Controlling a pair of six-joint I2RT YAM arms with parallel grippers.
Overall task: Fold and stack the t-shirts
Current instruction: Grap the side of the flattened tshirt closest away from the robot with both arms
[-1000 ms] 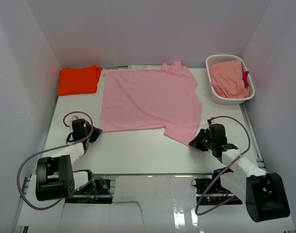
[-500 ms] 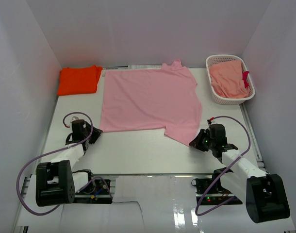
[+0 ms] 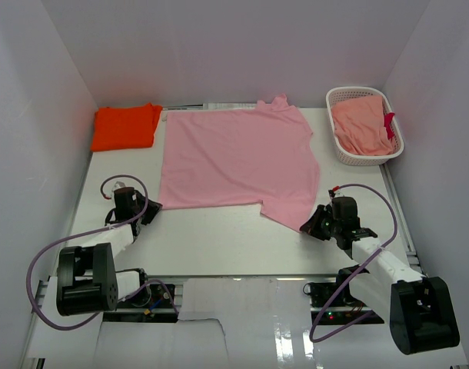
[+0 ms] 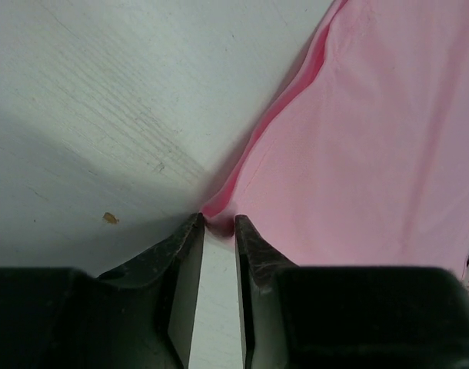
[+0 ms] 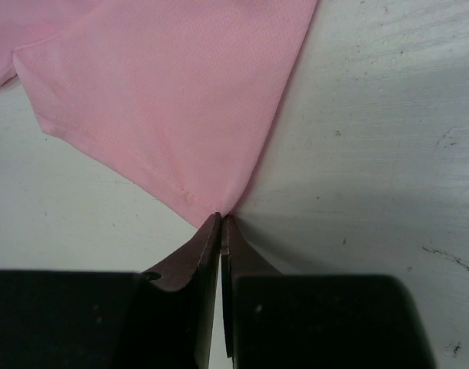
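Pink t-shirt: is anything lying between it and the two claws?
Nothing visible does. The right claw is shut on one near corner of the pink t-shirt. The left claw, jaws slightly apart, has its tips right at the other near corner.

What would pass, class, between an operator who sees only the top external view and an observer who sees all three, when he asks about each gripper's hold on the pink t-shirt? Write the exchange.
Operator: Is the right gripper holding the pink t-shirt?
Observer: Yes. Its wrist view shows the jaws shut on the very tip of the near right corner.
Operator: And the left gripper?
Observer: Its jaws stand apart, with the near left corner of the cloth just at the fingertips, not visibly pinched.
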